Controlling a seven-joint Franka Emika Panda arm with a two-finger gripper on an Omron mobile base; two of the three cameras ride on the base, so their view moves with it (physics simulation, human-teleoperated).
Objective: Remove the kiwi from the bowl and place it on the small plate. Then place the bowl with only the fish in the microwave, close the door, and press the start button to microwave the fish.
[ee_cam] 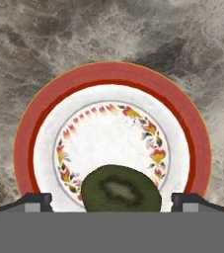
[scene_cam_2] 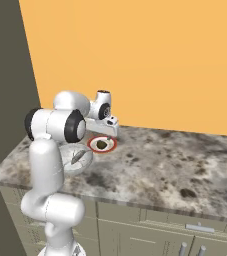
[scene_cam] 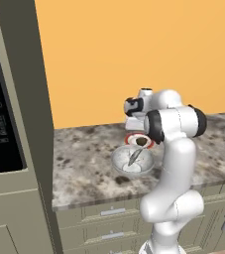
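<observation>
At the far left, the microwave [scene_cam: 0, 99] sits in its beige cabinet frame with the button panel facing out; nothing of the task has happened there, as far as can be seen, and whether its door is open cannot be told from these angles. Moving right along the speckled worktop [scene_cam: 84, 163], the bowl [scene_cam: 132, 161] stands near the front edge with the fish [scene_cam: 135, 156] alone inside it. Just behind the bowl lies the small plate [ee_cam: 111, 99], and the kiwi [ee_cam: 121, 190] rests on its white centre. The claw [ee_cam: 111, 202] hangs directly above the plate, its tips spread wide to either side of the kiwi and not touching it.

So the first step looks finished: fruit out, fruit on plate. Left to do, by my reading: lift the bowl with the fish, carry it left into the microwave, shut the door, press start.
</observation>
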